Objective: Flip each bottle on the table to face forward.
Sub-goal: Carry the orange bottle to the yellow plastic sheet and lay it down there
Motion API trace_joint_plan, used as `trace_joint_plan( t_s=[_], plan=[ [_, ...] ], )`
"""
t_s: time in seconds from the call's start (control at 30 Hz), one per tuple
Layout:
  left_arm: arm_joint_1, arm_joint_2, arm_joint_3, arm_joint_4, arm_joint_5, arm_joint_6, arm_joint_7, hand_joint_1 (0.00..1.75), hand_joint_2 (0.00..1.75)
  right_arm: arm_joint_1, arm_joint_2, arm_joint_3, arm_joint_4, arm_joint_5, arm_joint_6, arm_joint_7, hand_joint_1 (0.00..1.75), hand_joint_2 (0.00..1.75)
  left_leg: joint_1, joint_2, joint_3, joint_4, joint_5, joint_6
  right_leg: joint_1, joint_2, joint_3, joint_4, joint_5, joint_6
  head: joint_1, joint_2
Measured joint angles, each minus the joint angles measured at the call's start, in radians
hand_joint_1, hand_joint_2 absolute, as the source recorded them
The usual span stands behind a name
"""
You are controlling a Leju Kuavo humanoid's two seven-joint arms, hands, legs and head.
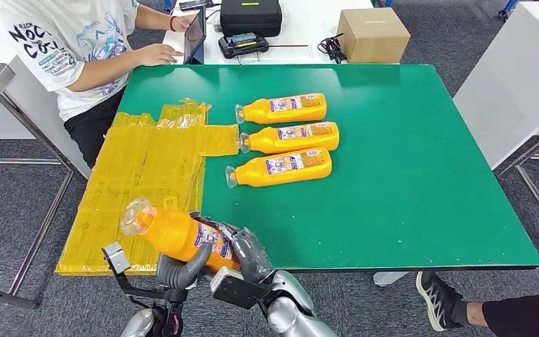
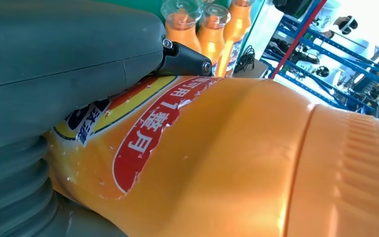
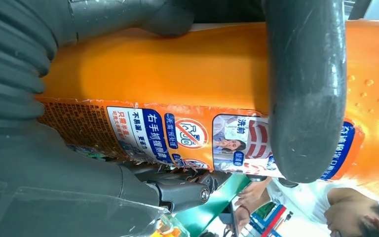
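I hold an orange bottle with a clear cap over the near left edge of the green table, cap pointing left and away. My left hand curls under its middle and my right hand grips its base end. Up close, the left hand presses on the bottle's red label. The right hand's fingers wrap round the bottle above a printed label. Three more orange bottles lie side by side mid-table, caps to the left.
Yellow plastic sheeting covers the table's left side. A person sits at the far left corner by a tablet. Behind the table are a black case and a cardboard box. Another person's shoe shows at the near right.
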Motion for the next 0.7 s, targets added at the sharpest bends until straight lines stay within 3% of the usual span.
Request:
trace_joint_plan(
  t_s=[0.03,0.07,0.1,0.17,0.2,0.23,0.37,0.53,0.7],
  plan=[
    [0.001,0.000,0.001,-0.001,0.000,0.000,0.000,1.75,1.75,-0.001,0.000,0.000,0.000,0.000,0.001,0.000,1.75,1.75,0.000,0.000,0.000,0.000,0.000,0.000,0.000,0.000,0.000,0.000,0.000,0.000,0.000,0.000],
    [0.001,0.000,0.002,-0.003,0.000,0.000,0.000,1.75,1.75,-0.001,0.001,0.000,0.001,0.000,0.002,0.000,1.63,1.75,0.000,0.000,0.000,0.000,0.000,0.000,0.000,0.000,0.000,0.000,0.000,0.000,0.000,0.000],
    [0.002,0.000,0.003,-0.003,0.000,0.000,0.000,1.75,1.75,-0.002,0.001,0.001,0.001,0.001,0.004,0.001,1.20,1.75,0.000,0.000,0.000,0.000,0.000,0.000,0.000,0.000,0.000,0.000,0.000,0.000,0.000,0.000],
    [0.003,0.000,0.004,-0.004,-0.005,0.001,-0.002,1.75,1.75,-0.001,0.002,0.001,0.001,0.003,0.005,0.003,0.32,0.87,0.000,0.000,0.000,0.000,0.000,0.000,0.000,0.000,0.000,0.000,0.000,0.000,0.000,0.000],
    [0.002,0.000,0.004,-0.006,-0.012,0.004,-0.006,1.75,1.75,0.001,0.003,0.001,0.001,0.004,0.004,0.005,0.00,0.44,0.000,0.000,0.000,0.000,0.000,0.000,0.000,0.000,0.000,0.000,0.000,0.000,0.000,0.000],
    [0.002,0.000,0.004,-0.009,-0.024,0.012,-0.011,1.75,1.75,0.007,0.004,0.000,0.001,0.001,-0.001,0.006,0.00,0.00,0.000,0.000,0.000,0.000,0.000,0.000,0.000,0.000,0.000,0.000,0.000,0.000,0.000,0.000],
    [0.002,-0.004,0.000,-0.034,-0.128,0.104,-0.043,1.75,1.75,0.049,0.015,-0.015,-0.038,-0.046,-0.046,0.016,0.00,0.00,0.000,0.000,0.000,0.000,0.000,0.000,0.000,0.000,0.000,0.000,0.000,0.000,0.000,0.000],
    [-0.011,-0.017,-0.003,-0.075,-0.257,0.271,-0.074,1.75,1.75,0.126,0.000,-0.061,-0.209,-0.115,-0.086,0.021,0.00,0.00,0.000,-0.001,-0.001,0.000,0.000,0.000,0.000,0.000,0.000,0.000,0.000,0.000,0.001,0.000],
    [-0.026,-0.020,0.005,-0.078,-0.280,0.321,-0.073,1.75,1.75,0.194,-0.018,-0.089,-0.372,-0.137,-0.113,0.012,0.00,0.00,0.000,-0.001,-0.001,0.000,0.000,0.000,0.000,0.000,0.000,0.000,0.000,0.000,0.000,0.000]
  ],
)
